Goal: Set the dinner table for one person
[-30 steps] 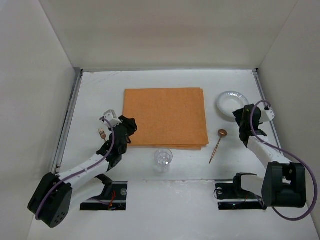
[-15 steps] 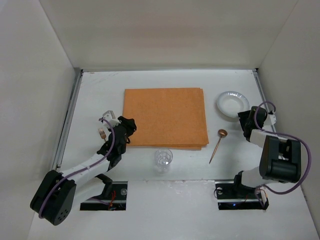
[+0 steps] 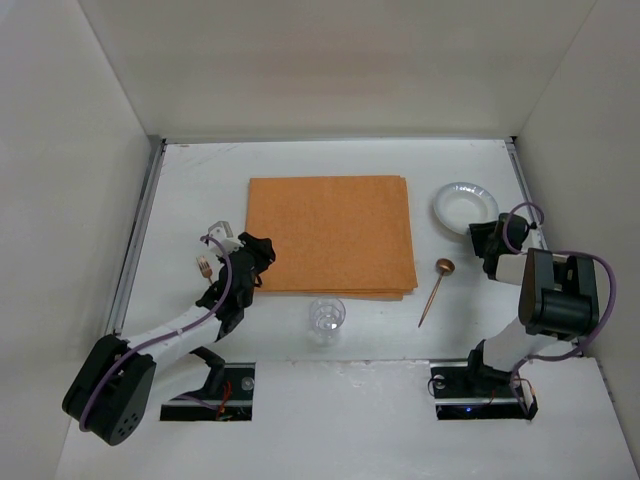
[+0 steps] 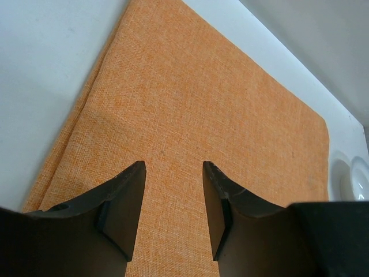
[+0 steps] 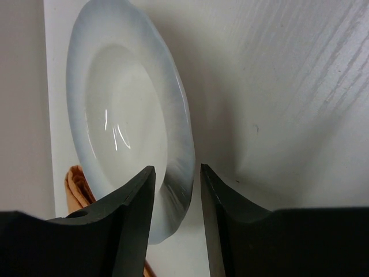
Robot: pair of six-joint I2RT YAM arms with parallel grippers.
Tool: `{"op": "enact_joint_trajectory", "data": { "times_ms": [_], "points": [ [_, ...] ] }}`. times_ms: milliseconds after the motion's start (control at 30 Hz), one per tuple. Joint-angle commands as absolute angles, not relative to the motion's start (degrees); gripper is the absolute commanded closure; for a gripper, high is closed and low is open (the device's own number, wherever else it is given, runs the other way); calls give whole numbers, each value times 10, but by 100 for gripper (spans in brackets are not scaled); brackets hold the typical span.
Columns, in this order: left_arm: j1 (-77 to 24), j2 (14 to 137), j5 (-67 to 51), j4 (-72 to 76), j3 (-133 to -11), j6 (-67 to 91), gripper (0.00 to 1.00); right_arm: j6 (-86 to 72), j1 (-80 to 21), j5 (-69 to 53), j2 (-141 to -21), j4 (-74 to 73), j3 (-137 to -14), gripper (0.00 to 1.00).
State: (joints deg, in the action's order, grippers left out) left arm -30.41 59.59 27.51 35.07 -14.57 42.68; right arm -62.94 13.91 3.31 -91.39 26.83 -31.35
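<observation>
I am looking down on a matte white rectangular worktop (image 3: 200, 190) with thin metal rails running along its side edges, filling the view between plain white walls. A woven orange cloth placemat (image 3: 332, 235) is lying flat at its centre. At 2 o'clock from the mat, a glossy round white plate (image 3: 464, 205) with a shallow well is sitting on the bare surface. At 6 o'clock, just off the mat's near edge, a clear ribbed drinking glass (image 3: 326, 318) is standing upright. At 4 o'clock a slim copper-toned spoon (image 3: 436, 290) is lying at a slant, round bowl farthest from me.

The left hand (image 4: 173, 167) is hovering over the mat's 8 o'clock corner, its dark wedge-shaped fingers spread with only coarse orange weave between them. The right hand (image 5: 176, 170) is sitting low at the plate's near edge, fingers apart and straddling the smooth rim; I cannot tell whether either finger is touching it.
</observation>
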Motion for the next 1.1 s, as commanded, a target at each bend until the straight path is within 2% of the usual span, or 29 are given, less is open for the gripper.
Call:
{"op": "enact_joint_trajectory", "data": {
  "times_ms": [0,133,333,567,1067],
  "points": [
    [-309,591,278,386,-142,433,58,-650,144,26,-931,327,-330,58],
    [-303,599,272,386,-143,436,58,-662,144,19,-952,337,-338,60],
    [-302,594,272,386,-141,439,58,-669,151,19,-940,353,-333,75],
    [-295,584,273,386,-134,443,57,-690,159,-1,-905,409,-306,82],
    [-302,587,275,386,-135,448,56,-697,137,-29,-832,477,-284,85]
  ]
}}
